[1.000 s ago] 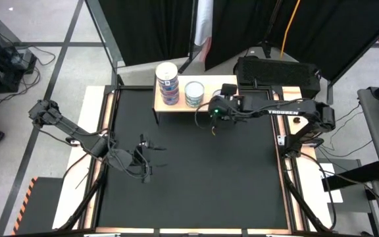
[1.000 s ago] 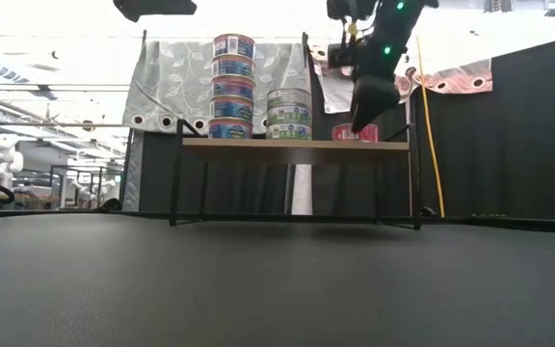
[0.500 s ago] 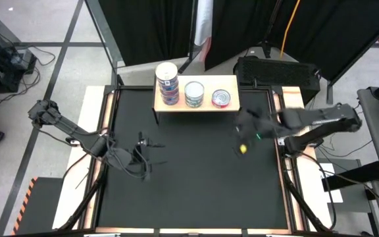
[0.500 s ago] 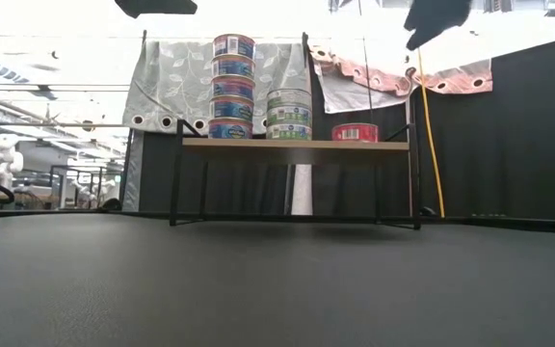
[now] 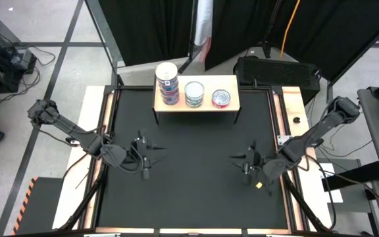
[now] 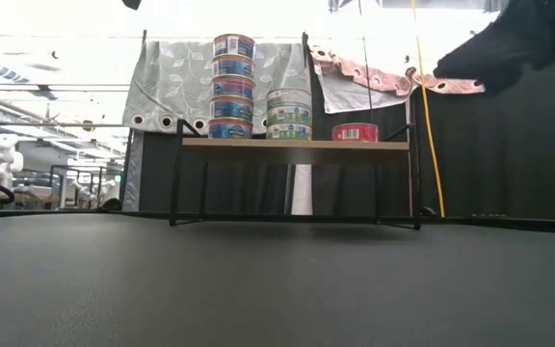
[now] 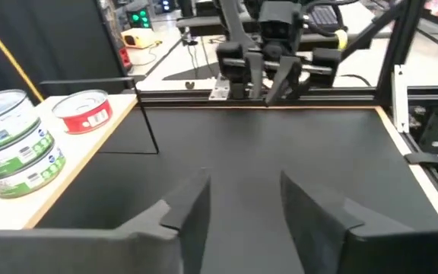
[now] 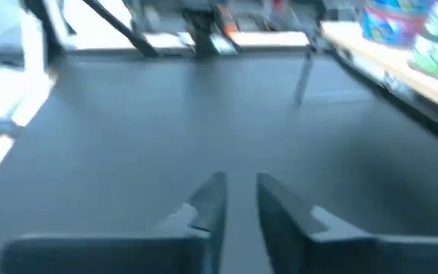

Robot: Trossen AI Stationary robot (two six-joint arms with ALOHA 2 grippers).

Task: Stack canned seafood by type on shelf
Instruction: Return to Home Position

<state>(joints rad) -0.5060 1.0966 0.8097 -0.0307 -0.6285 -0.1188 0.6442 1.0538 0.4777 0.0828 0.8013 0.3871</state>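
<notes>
The shelf stands at the table's far edge, on thin dark legs. On its wood top rest a tall stack of blue canned seafood, a shorter green-white stack and one red tin. My left gripper hovers low over the mat at the left, open, with nothing between its fingers. My right gripper hovers low at the near right. Its fingers stand a narrow gap apart, with nothing between them. The two grippers face each other.
Metal rails frame the black mat, which lies bare between the two grippers and in front of the shelf. A black case sits beyond the far right corner. Dark curtains hang behind the table.
My right gripper has drawn back from the red tin on the shelf. It has swung toward the table's right and near edges and come down low over the mat. The red tin stays on the shelf beside the green-white stack.
</notes>
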